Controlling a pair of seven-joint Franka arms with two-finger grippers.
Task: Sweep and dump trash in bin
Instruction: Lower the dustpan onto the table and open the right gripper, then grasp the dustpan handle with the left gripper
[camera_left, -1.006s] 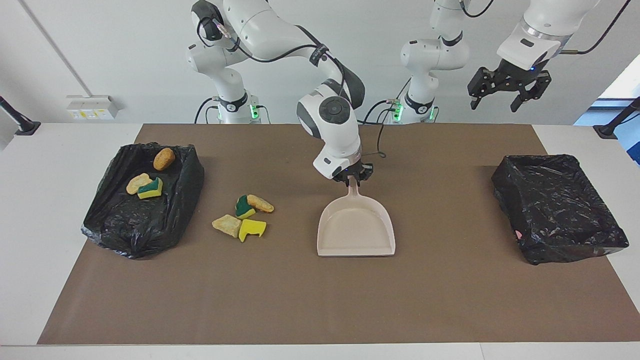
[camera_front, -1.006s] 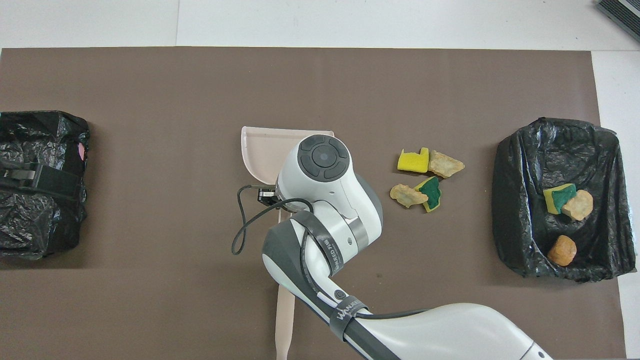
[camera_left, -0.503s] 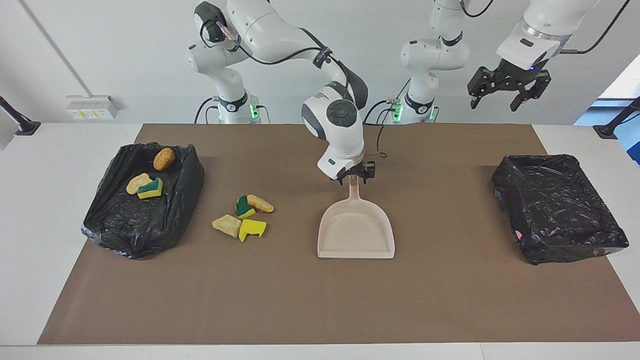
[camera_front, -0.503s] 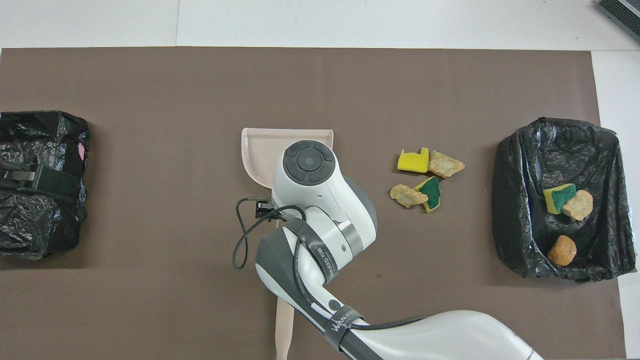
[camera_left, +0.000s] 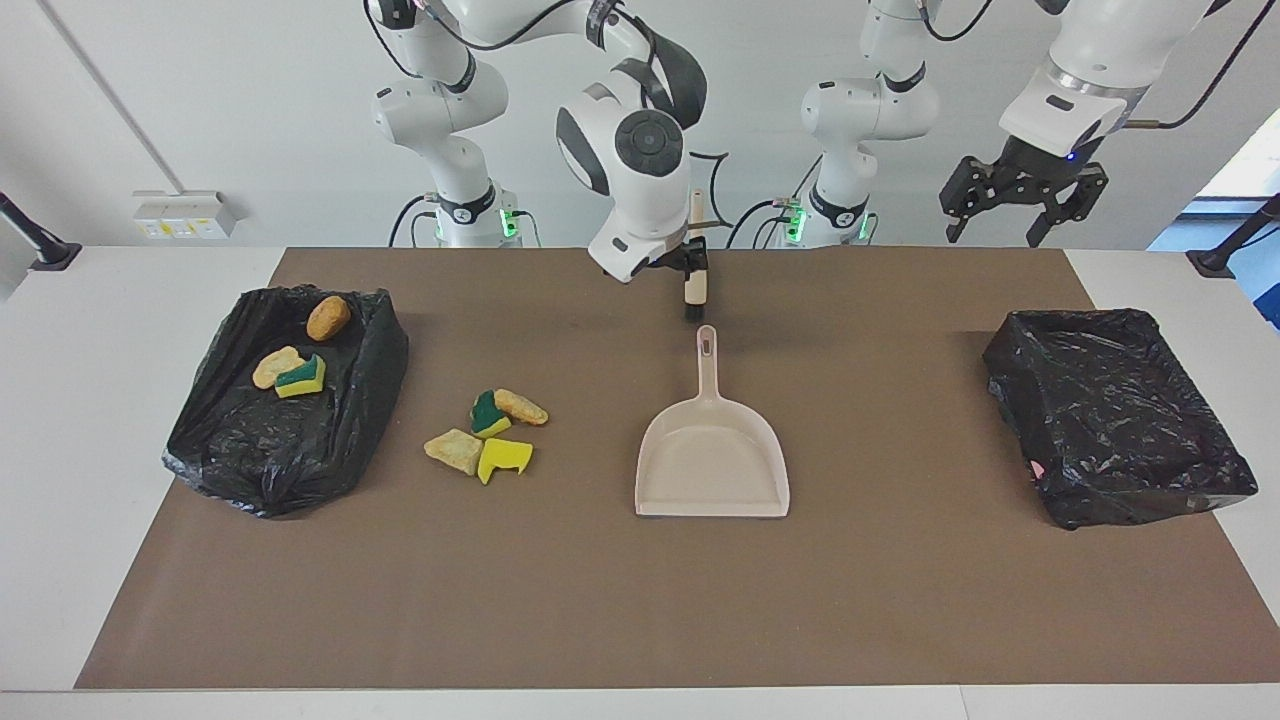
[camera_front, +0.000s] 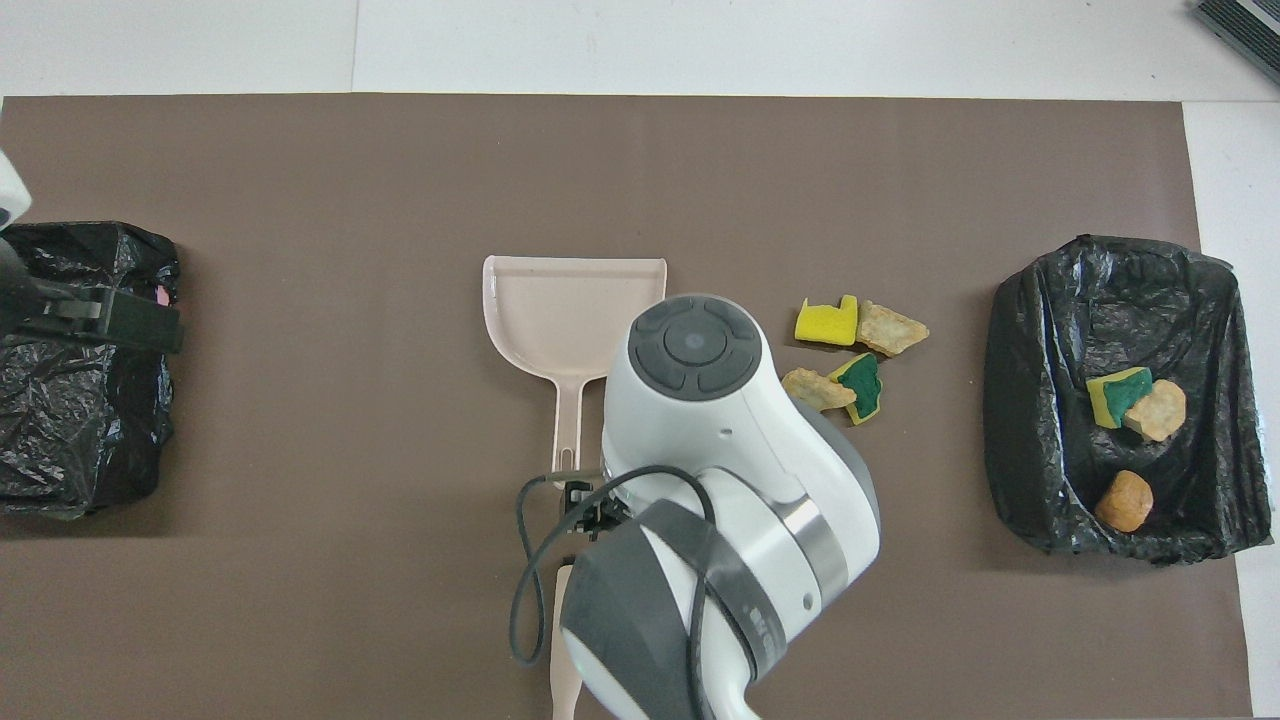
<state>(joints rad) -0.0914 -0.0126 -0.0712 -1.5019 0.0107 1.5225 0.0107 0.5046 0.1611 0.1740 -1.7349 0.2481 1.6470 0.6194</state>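
The beige dustpan (camera_left: 712, 462) lay flat mid-bench, untouched. The right hand (camera_left: 690, 264) hung just above its handle end, beside a slim beige brush-like tool (camera_left: 692, 290); whether this hand was apart, together or clamped could not be told. The left hand (camera_left: 1022, 196) waited, spread apart and empty, over the left arm's end.

Four trash scraps (camera_left: 487, 436) were left loose between the dustpan and the bin (camera_left: 230, 470) already holding three. The pan's mouth was not turned toward them, so a hasty sweep could scatter them past it or shove the light pan aside.
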